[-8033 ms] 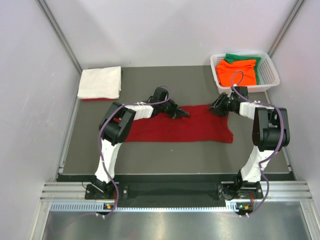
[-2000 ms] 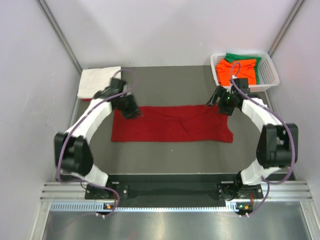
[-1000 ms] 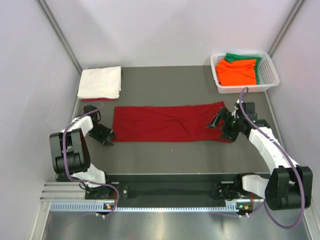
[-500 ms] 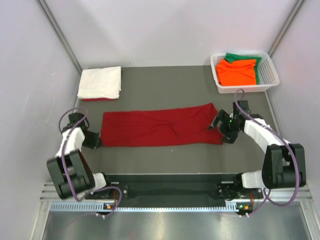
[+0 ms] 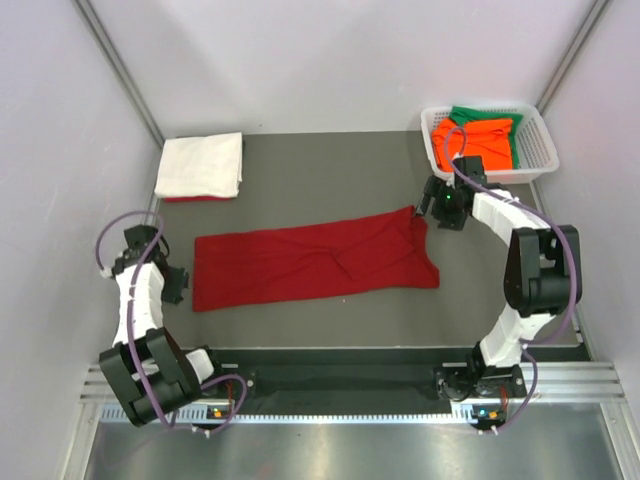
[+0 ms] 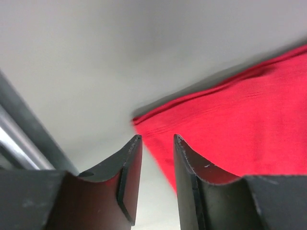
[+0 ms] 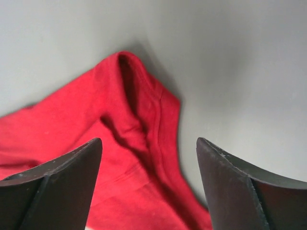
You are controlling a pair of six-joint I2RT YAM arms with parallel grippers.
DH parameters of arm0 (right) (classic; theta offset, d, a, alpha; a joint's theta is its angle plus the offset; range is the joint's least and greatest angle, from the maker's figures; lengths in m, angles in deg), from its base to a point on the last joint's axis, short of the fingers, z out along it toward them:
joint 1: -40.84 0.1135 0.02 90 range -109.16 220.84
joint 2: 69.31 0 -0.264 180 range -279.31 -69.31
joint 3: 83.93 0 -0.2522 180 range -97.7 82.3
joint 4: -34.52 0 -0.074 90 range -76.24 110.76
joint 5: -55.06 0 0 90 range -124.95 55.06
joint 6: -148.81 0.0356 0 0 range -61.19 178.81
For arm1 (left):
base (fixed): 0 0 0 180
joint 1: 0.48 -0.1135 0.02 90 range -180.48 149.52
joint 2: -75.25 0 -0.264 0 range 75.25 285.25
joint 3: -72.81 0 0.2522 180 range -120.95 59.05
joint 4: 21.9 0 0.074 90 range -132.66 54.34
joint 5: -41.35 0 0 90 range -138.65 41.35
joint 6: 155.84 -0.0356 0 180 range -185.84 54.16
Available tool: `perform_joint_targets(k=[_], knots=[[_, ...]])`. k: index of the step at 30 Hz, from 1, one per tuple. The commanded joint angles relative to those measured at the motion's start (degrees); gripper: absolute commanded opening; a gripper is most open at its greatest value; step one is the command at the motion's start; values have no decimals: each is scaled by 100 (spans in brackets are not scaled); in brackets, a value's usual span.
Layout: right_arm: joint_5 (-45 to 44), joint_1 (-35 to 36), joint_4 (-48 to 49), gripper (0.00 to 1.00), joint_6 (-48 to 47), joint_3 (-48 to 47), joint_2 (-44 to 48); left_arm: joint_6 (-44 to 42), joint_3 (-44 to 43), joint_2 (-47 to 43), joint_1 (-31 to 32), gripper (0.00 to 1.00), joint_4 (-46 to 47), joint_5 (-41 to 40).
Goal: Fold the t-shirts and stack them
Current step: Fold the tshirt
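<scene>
The dark red t-shirt (image 5: pixel 315 262) lies as a long folded strip across the grey mat, its right end tilted toward the back. My left gripper (image 5: pixel 176 283) is at the strip's left near corner. In the left wrist view the gripper (image 6: pixel 157 138) has a narrow gap with nothing in it, and the shirt's corner (image 6: pixel 249 120) lies just ahead. My right gripper (image 5: pixel 423 211) is wide open over the far right corner. In the right wrist view that gripper (image 7: pixel 148 140) hangs above the rumpled corner (image 7: pixel 112 108). A folded white t-shirt (image 5: pixel 200 165) lies at the back left.
A white lattice basket (image 5: pixel 533 166) at the back right holds an orange t-shirt (image 5: pixel 470 145) and a green t-shirt (image 5: pixel 482 114). A dark red edge (image 5: pixel 185 199) shows under the white shirt. Grey walls close in both sides, and a metal rail (image 5: pixel 330 385) runs along the front.
The red shirt has slid left and its left end has swung toward the front. My right gripper is at the far right corner. My left gripper has moved further left.
</scene>
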Motion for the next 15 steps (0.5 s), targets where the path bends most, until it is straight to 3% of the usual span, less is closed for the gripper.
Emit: perform_joint_targets(k=[1, 7, 15], knots=[[-62, 126, 451, 78, -656, -386, -235, -583, -778, 88, -47, 38, -125, -234], [105, 302, 882, 68, -1087, -571, -674, -1313, -1306, 132, 154, 36, -30, 546], [-141, 382, 373, 72, -1606, -1449, -1544, -1209, -1236, 457, 1163, 35, 814, 1453]])
